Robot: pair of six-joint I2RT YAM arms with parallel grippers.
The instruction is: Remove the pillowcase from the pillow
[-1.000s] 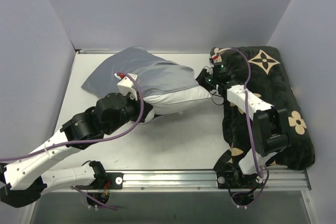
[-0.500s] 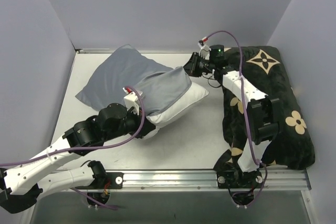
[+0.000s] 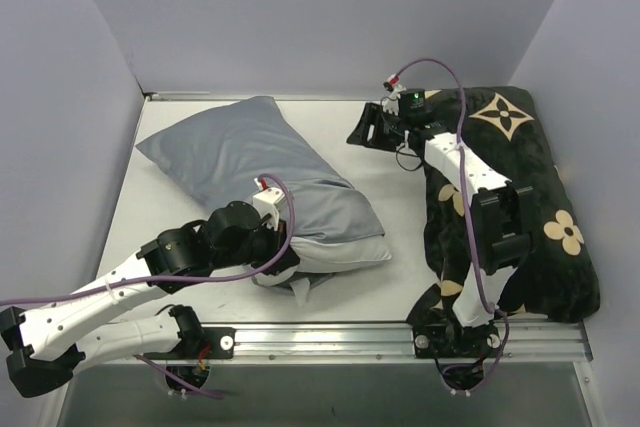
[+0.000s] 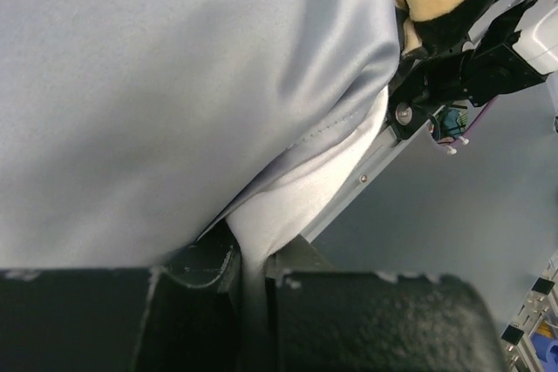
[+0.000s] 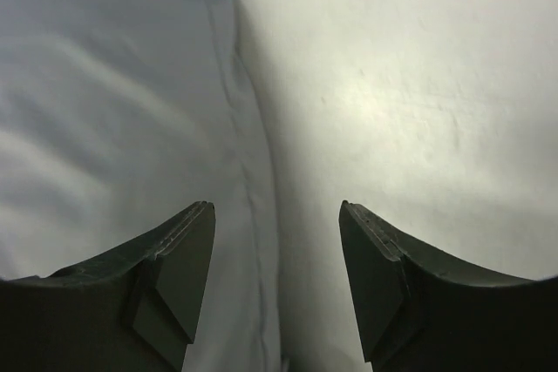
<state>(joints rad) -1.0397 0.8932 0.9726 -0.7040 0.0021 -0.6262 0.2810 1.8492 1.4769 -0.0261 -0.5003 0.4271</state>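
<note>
The plump white pillow [image 3: 345, 252], mostly inside its smooth grey fabric pillowcase [image 3: 240, 152], stretches its long axis from the left gripper [image 3: 287, 269] away to the far left, so this arm is the nearer one. Its fingers are pressed together on white pillow fabric coming out under the grey hem. The right gripper [image 3: 362, 133] hangs well apart from the pillow, spread wide and holding nothing.

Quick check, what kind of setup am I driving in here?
Probably a lab test cell: plain partition walls box in a white table, with an aluminium rail at its near edge.
</note>
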